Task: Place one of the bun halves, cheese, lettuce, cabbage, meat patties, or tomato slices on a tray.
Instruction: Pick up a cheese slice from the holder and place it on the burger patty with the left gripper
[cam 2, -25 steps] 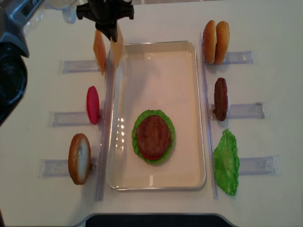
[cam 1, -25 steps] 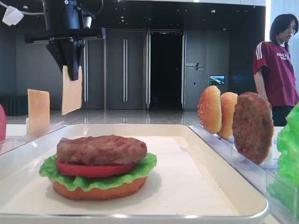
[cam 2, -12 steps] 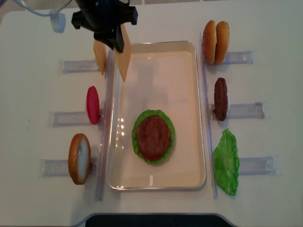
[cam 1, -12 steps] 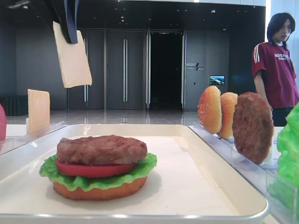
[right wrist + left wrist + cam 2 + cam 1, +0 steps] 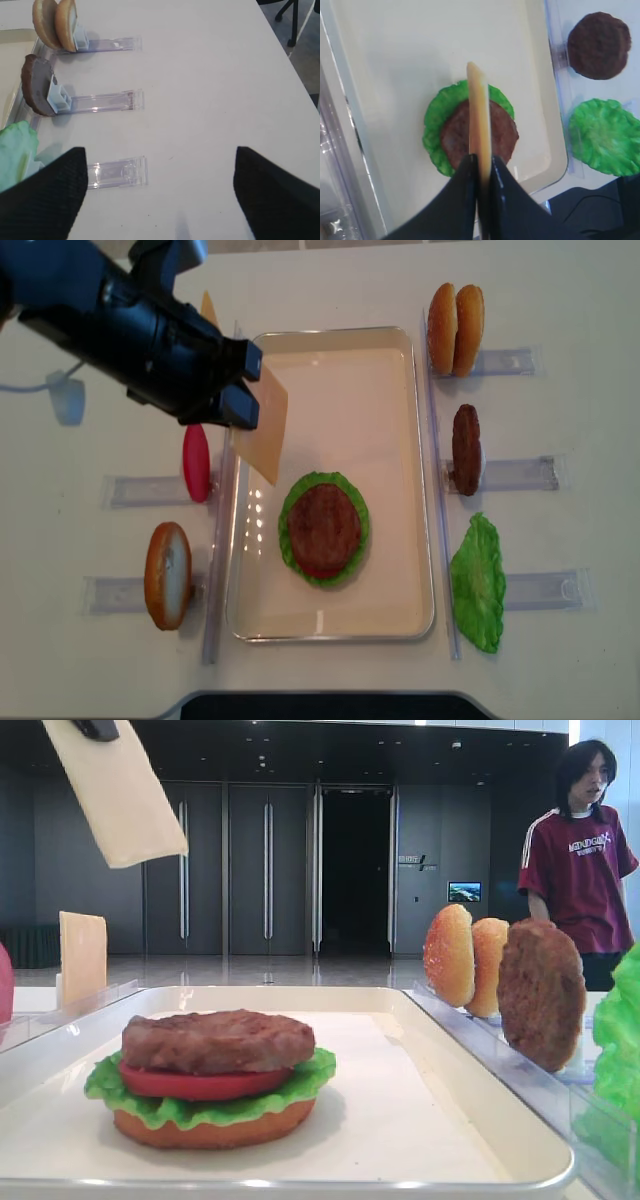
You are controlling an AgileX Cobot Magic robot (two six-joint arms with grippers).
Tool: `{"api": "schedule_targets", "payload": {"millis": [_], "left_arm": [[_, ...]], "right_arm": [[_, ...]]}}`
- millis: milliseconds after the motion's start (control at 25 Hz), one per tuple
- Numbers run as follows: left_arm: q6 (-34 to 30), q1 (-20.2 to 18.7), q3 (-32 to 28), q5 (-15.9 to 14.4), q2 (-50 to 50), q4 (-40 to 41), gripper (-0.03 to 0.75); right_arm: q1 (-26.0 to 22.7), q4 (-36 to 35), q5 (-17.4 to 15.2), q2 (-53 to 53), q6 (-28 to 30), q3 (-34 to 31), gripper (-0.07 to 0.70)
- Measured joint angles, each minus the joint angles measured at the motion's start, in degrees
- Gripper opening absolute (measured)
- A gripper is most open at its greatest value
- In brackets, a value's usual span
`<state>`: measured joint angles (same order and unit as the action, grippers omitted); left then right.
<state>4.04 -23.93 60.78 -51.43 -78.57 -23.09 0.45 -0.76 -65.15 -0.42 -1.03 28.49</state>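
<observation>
Fingers (image 5: 481, 170) of the left arm are clamping the cheese (image 5: 262, 430) by one edge above the tray (image 5: 400, 350); it is risking slipping beside the patty (image 5: 324, 527).

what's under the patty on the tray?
Under the patty sit a tomato slice, lettuce and a bottom bun on the tray. Anything between those layers is hidden.

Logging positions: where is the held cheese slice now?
Top view: the cheese hangs from the left gripper above the tray, left side, behind the patty.
</observation>
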Motion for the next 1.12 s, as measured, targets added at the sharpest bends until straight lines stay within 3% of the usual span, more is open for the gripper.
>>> {"api": "schedule_targets", "payload": {"millis": [280, 560, 640, 800, 1120], "left_arm": [[-15.36, 0.0, -15.17, 6.96, 9.77, -14.89, 0.027], [-39.58, 0.0, -25.62, 13.23, 10.13, -35.7, 0.027], [-48.11, 0.0, -26.92, 13.44, 10.05, -43.33, 0.027], [-58.87, 0.82, -28.52, 12.95, 8.31, -53.73, 0.027], [-66.96, 6.04, -28.94, 8.26, 1.74, -60.68, 0.027]], "right_arm": [[0.0, 0.0, 0.0, 0.0, 0.0, 0.0, 0.593], [0.0, 0.0, 0.0, 0.0, 0.0, 0.0, 0.593], [0.0, 0.0, 0.0, 0.0, 0.0, 0.0, 0.593], [0.0, 0.0, 0.0, 0.0, 0.0, 0.0, 0.593], [0.0, 0.0, 0.0, 0.0, 0.0, 0.0, 0.593]]}}
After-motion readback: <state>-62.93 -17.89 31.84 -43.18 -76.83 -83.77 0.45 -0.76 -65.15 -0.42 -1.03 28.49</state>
